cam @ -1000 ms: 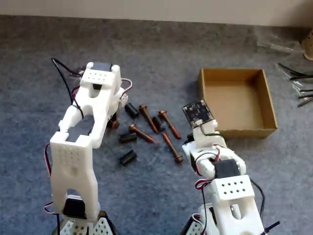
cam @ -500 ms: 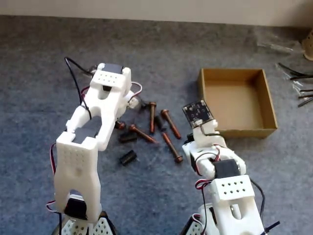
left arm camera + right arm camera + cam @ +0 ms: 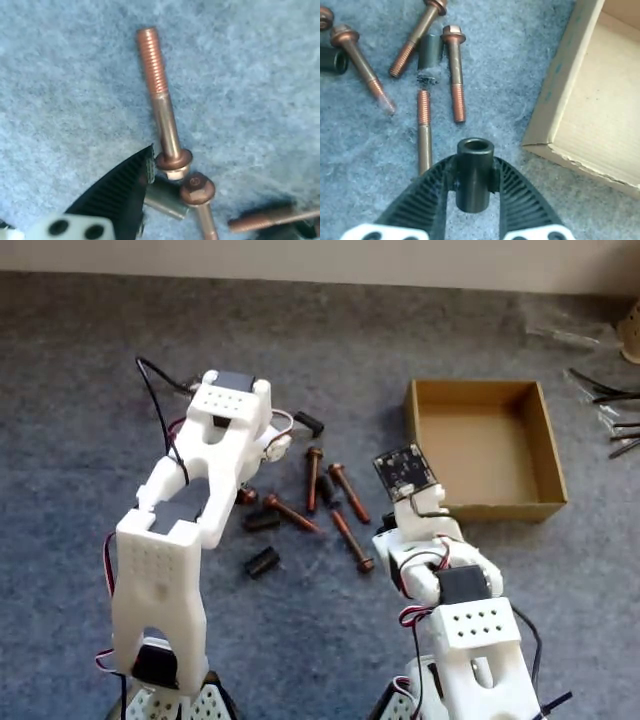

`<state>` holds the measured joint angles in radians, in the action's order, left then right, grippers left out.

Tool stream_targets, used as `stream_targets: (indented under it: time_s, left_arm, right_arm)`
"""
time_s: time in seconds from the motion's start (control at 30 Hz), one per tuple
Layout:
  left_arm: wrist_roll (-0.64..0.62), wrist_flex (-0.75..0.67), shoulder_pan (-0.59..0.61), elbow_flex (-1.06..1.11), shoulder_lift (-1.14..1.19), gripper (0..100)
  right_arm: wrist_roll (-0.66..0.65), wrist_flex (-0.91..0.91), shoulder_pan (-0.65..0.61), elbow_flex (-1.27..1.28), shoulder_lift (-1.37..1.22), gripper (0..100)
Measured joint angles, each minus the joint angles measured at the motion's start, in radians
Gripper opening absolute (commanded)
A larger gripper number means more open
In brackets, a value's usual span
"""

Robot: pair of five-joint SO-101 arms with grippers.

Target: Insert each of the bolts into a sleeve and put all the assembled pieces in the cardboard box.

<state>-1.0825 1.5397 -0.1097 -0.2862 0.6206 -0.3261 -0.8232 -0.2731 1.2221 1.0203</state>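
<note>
Right gripper [image 3: 475, 192] is clamping upright sleeve [image 3: 475, 172]. Left gripper [image 3: 278, 445] (open) is hovering beside bolt [image 3: 162, 115]. Risk: a misaligned bolt probably jamming at the sleeve's mouth.

Glossy metal bolt [image 3: 162, 100], fuzzy cloth mat [image 3: 60, 75]

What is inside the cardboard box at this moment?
Only the bare floor of the cardboard box shows, no bolt or sleeve. The right arm covers its near left corner.
</note>
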Motion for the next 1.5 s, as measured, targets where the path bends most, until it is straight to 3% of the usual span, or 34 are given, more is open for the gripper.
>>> stream_targets:
  time_s: [0.2,0.3,0.7,0.9,1.0,1.27,1.5]
  left_arm:
    - [0.032,0.153,0.052,-0.097,0.000,59]
    - [0.196,0.193,0.081,-0.157,0.000,59]
    - [1.402,0.204,0.227,-0.364,0.000,59]
    - [1.846,0.206,0.296,-0.376,0.000,59]
    - [1.935,0.206,0.307,-0.376,0.000,59]
    - [1.987,0.206,0.307,-0.376,0.000,59]
    - [2.326,0.206,0.307,-0.376,0.000,59]
  right_arm:
    - [0.000,0.000,0.000,0.000,0.000,0.5]
    - [0.000,0.000,0.000,0.000,0.000,0.5]
    - [0.000,0.000,0.000,0.000,0.000,0.5]
    - [0.000,0.000,0.000,0.000,0.000,0.5]
    - [0.000,0.000,0.000,0.000,0.000,0.5]
    - [0.000,0.000,0.000,0.000,0.000,0.5]
    - [0.000,0.000,0.000,0.000,0.000,0.5]
